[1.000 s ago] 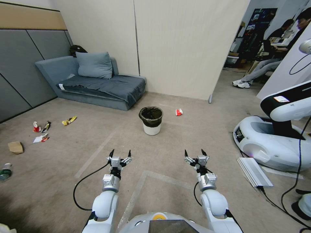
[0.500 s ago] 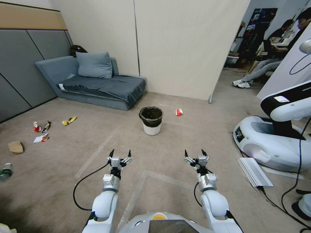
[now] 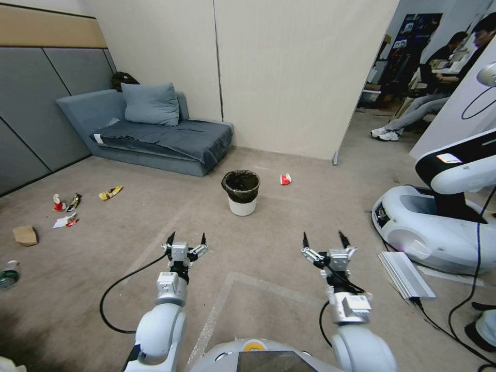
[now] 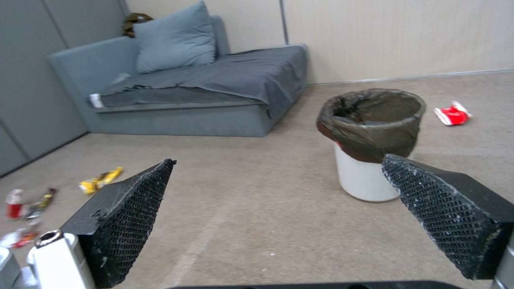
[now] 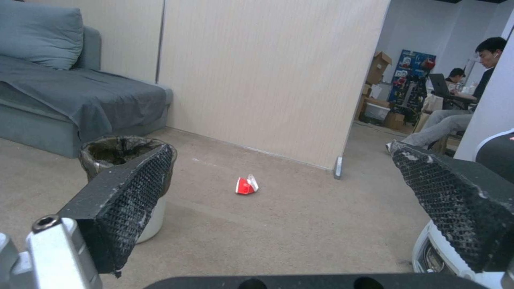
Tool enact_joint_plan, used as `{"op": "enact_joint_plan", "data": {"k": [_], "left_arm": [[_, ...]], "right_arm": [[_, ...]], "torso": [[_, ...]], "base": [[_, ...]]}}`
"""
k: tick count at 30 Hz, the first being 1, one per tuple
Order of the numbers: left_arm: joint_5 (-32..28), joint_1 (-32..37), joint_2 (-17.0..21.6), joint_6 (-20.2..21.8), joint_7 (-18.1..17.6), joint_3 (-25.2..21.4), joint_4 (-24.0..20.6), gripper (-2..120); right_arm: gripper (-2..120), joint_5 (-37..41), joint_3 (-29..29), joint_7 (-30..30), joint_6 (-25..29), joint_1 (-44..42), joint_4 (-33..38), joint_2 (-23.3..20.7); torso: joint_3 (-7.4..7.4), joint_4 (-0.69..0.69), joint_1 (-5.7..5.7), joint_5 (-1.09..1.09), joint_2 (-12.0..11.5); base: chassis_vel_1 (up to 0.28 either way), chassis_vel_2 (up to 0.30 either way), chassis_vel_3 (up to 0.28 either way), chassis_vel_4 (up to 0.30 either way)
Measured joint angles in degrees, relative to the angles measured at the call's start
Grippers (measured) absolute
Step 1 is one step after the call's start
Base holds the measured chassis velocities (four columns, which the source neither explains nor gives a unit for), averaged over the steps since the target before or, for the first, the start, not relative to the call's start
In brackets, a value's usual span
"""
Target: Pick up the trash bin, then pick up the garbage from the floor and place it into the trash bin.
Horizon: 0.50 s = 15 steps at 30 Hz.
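No writing is legible. The trash bin point(image 3: 241, 192) stands mid-frame on the floor, well beyond the left gripper point(image 3: 185, 239) and right gripper point(image 3: 324, 238), both spread wide and empty; garbage point(image 3: 65, 221) lies at left.

Green bottle point(image 3: 7, 275) cut by frame edge; litter point(image 3: 65, 221) print illegible

Beige carpeted floor point(image 3: 289, 243) with pale tape lines. Upright near its middle, a white trash bin point(image 3: 241, 192) lined with a black bag. Just beside the bin's right, a red-and-white wrapper point(image 3: 285, 179). Scattered well off to the left: yellow packet point(image 3: 110, 192), more wrappers point(image 3: 65, 221), cardboard scrap point(image 3: 25, 235), green bottle point(image 3: 8, 274).
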Motion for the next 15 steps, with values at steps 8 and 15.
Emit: {"op": "enact_joint_plan", "data": {"k": [8,15], "left_arm": [[0.8,0.0,-0.4,0.7,-2.4,0.5,-0.8,100],[1.4,0.0,-0.6,0.2,-2.2,0.5,-0.5,100]], "right_arm": [[100,1.5,0.6,-0.2,0.5,0.3,-0.3,0.1],[100,2.0,0.7,-0.3,0.8,0.5,-0.5,0.1]], "torso": [[0.00,-0.01,0.00,0.00,0.0],[0.00,-0.02,0.00,-0.01,0.0]], "base": [[0.000,0.000,0.000,0.000],[0.000,0.000,0.000,0.000]]}}
